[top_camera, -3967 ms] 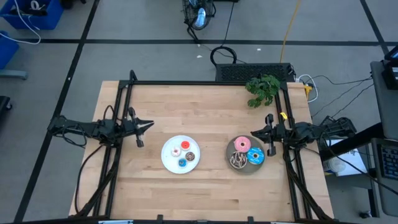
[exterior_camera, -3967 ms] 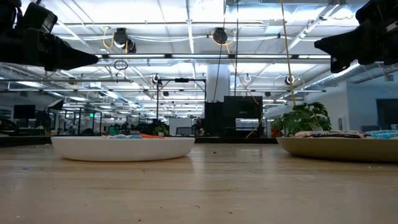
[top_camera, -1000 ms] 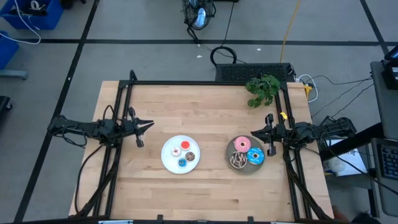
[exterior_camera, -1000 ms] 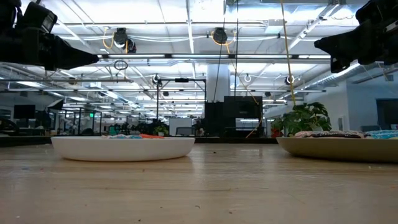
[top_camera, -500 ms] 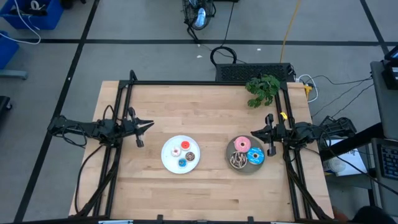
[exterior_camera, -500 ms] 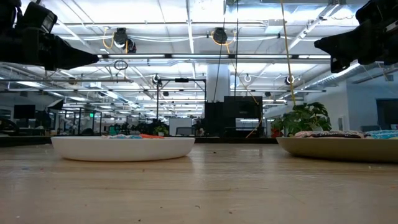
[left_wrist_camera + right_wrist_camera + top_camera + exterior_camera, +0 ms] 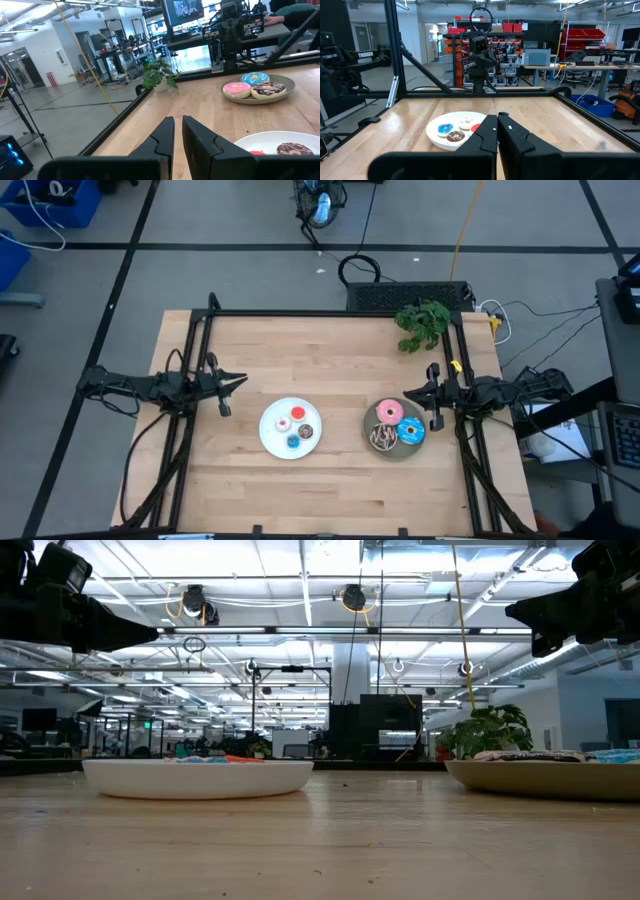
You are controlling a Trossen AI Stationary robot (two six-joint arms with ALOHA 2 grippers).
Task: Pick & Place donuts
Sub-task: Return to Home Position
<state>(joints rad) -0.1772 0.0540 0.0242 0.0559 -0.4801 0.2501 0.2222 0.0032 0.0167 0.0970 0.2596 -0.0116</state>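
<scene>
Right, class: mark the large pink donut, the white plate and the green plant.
large pink donut (image 7: 383, 412): high view, on its icing ring.
white plate (image 7: 271, 423): high view, on its bare left side.
green plant (image 7: 423, 323): high view, on its leaves.

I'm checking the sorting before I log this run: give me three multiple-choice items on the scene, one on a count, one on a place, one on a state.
1. How many tiny donuts lie on the white plate? A two; B four; C six.
2. Where is the large pink donut? A on the white plate; B on the grey plate; C off both plates.
3. What does the left tool hold? A a donut; B a plate; C nothing.

Key: 1 B, the high view shows four small rings on it. 2 B, it lies there beside the blue donut and the brown donut. 3 C, the left wrist view shows its fingers close together with nothing between them.
</scene>
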